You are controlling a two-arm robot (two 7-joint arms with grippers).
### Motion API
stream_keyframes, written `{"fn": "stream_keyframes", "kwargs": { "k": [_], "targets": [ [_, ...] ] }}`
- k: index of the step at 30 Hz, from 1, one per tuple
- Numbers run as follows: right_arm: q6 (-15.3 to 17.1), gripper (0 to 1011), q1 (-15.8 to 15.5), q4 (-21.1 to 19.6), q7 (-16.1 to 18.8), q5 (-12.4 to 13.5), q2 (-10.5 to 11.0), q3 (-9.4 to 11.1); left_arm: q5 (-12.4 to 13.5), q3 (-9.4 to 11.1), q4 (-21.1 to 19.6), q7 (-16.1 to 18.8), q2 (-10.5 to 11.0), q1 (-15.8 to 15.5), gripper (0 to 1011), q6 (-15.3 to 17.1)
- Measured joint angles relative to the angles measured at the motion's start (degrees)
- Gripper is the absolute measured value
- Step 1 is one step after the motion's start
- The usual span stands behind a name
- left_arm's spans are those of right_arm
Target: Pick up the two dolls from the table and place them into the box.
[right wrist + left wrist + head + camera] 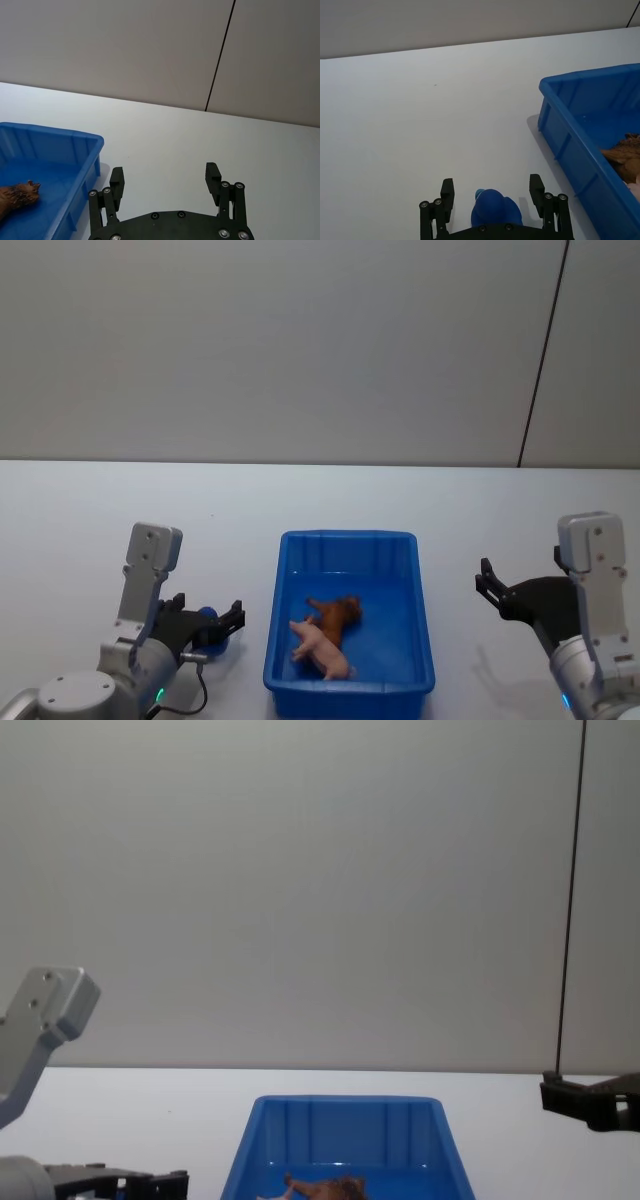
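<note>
Both dolls lie inside the blue box (349, 680) on the white table (100, 510): pink pig (322, 648) against the shaggy brown one (336, 616) (touching). Left gripper (222, 624) is down at the table and right gripper (487, 585) hovers, one on either side, fingers spread, holding nothing.

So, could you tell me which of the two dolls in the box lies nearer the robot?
The pink pig doll. In the head view it lies toward the box's near wall, with the brown doll just behind it.
</note>
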Motion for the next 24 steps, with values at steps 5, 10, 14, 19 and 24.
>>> {"fn": "stream_keyframes", "kwargs": {
  "k": [5,10,14,19,24],
  "targets": [
    [0.0,1001,0.0,0.0,0.0,0.0,0.0,0.0,-0.2,-0.1,1.3,-0.5,-0.4,-0.4,849,0.4],
    [0.0,1001,0.0,0.0,0.0,0.0,0.0,0.0,-0.7,-0.2,2.1,-0.6,-0.6,-0.6,703,0.9],
    [0.0,1001,0.0,0.0,0.0,0.0,0.0,0.0,-1.0,-0.2,2.3,-0.4,-0.7,-0.5,587,1.2],
    [0.0,1001,0.0,0.0,0.0,0.0,0.0,0.0,-1.4,-0.3,1.9,0.4,-0.6,0.1,429,1.3],
    [0.0,1001,0.0,0.0,0.0,0.0,0.0,0.0,-1.5,-0.4,1.1,1.1,-0.4,0.9,375,1.1]
  ]
}}
